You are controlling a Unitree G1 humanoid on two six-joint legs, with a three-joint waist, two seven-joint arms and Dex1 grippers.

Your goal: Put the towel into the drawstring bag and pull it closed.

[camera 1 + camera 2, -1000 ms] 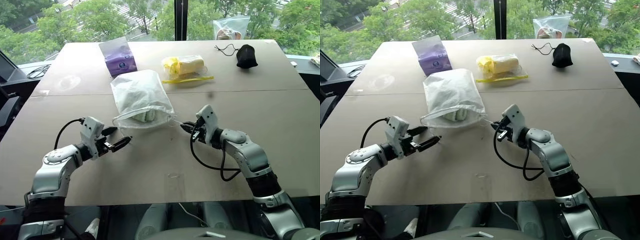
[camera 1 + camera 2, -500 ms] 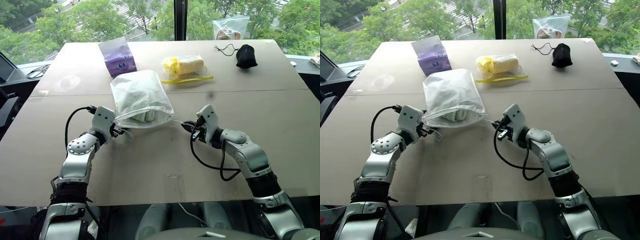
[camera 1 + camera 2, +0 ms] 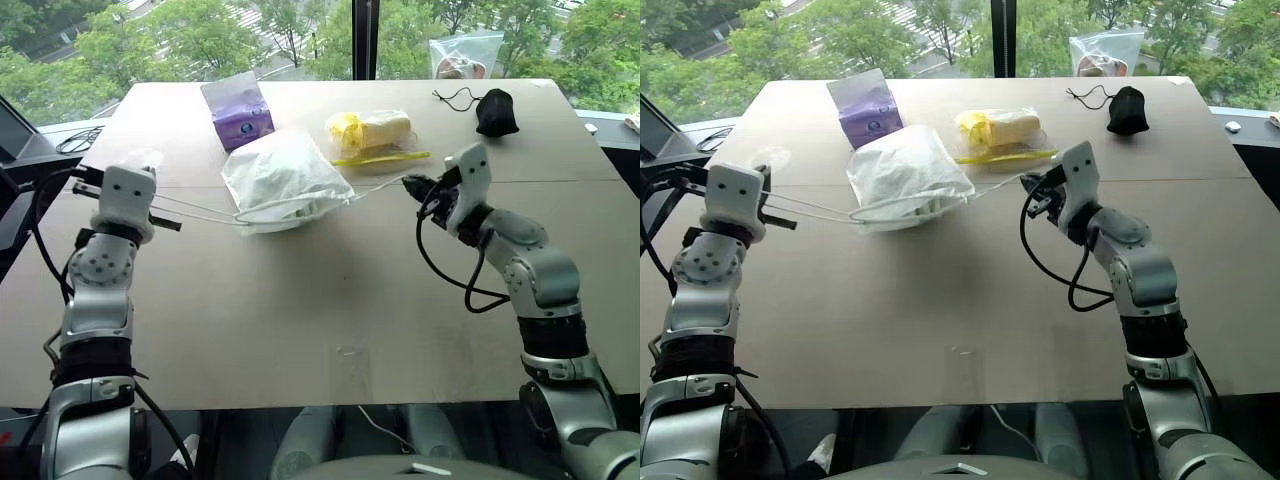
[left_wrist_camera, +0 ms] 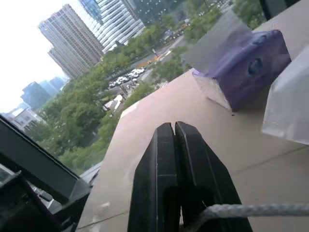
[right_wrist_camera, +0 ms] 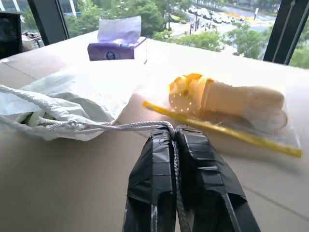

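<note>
The white drawstring bag (image 3: 280,172) lies in the middle of the table, mouth toward me, its near edge drawn up. Through the mouth a bit of the light-green towel (image 5: 30,118) shows inside. White cords run taut from the mouth to either side. My left gripper (image 3: 165,221) is raised at the left, shut on the left cord (image 3: 200,211). The left wrist view has that cord (image 4: 251,210) at the base of the closed fingers (image 4: 164,174). At the right, my raised right gripper (image 3: 415,184) is shut on the right cord (image 5: 120,126).
Behind the bag are a purple packet (image 3: 238,108) and a yellow item in clear plastic (image 3: 372,132). A small black corded pouch (image 3: 494,110) sits at the back right, with a clear plastic bag (image 3: 462,56) at the far edge. The table's near half is bare.
My left gripper reached the bag's left cord and shut on it while rising out to the left. The right gripper rose to the right with its cord. Both cords are now taut.
</note>
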